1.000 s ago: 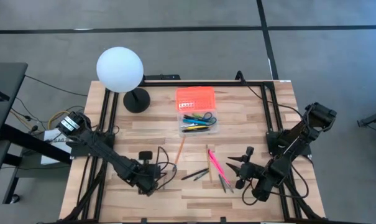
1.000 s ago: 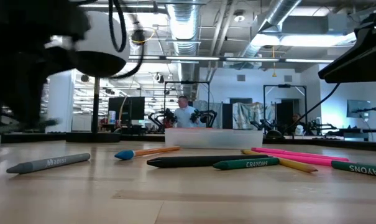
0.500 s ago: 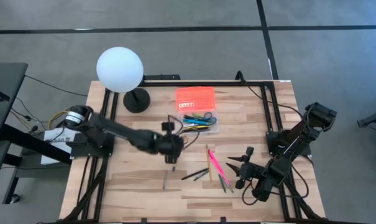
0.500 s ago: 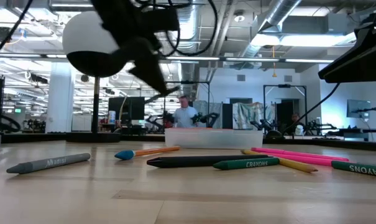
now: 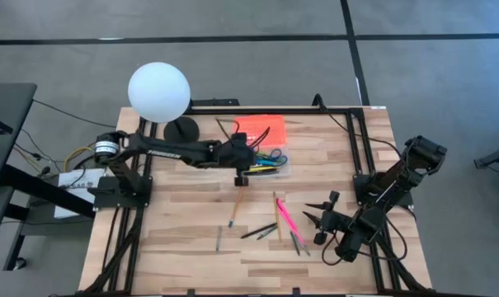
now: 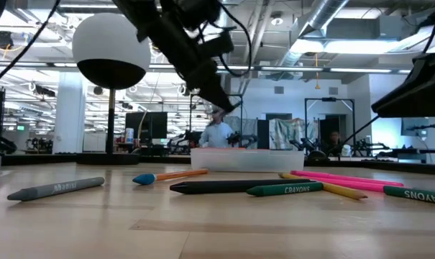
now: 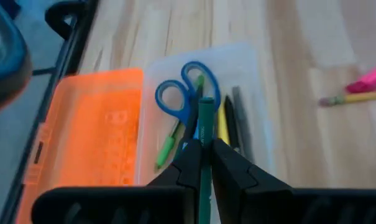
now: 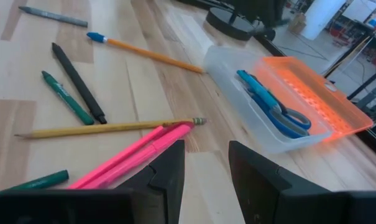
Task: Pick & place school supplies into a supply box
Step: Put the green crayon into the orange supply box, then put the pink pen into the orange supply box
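My left gripper (image 5: 242, 173) hangs over the near-left part of the supply box's clear base (image 5: 265, 165), shut on a green pen (image 7: 205, 121). The base holds blue-handled scissors (image 7: 181, 99) and several pens; its orange lid (image 5: 260, 129) lies open on the far side. Loose supplies lie flat on the table: an orange pencil (image 5: 235, 206), a grey crayon (image 5: 218, 239), a black pen (image 5: 257, 231), pink markers (image 5: 284, 216) and a yellow pencil (image 8: 107, 129). My right gripper (image 5: 315, 221) stands open just right of the pink markers, touching nothing. My left gripper pinches the green pen's shaft (image 7: 205, 155) between its two fingers. The pen lies along the fingers, and its free end sticks out past their tips. The fingers come from the table's left, slanting down. The pen is lifted clear, above the box's base.
A white globe lamp (image 5: 159, 92) on a black base (image 5: 181, 132) stands at the far left, close to the left arm. More green pens (image 5: 297, 242) lie near the right gripper. Black frame rails run along the table's left and right sides.
My left gripper, shut all the while, has swung from the table's near-left part toward the far edge and to the right, rising a little and turning, and now hangs over the supply box with the green pen. The supplies on the table have stayed in place.
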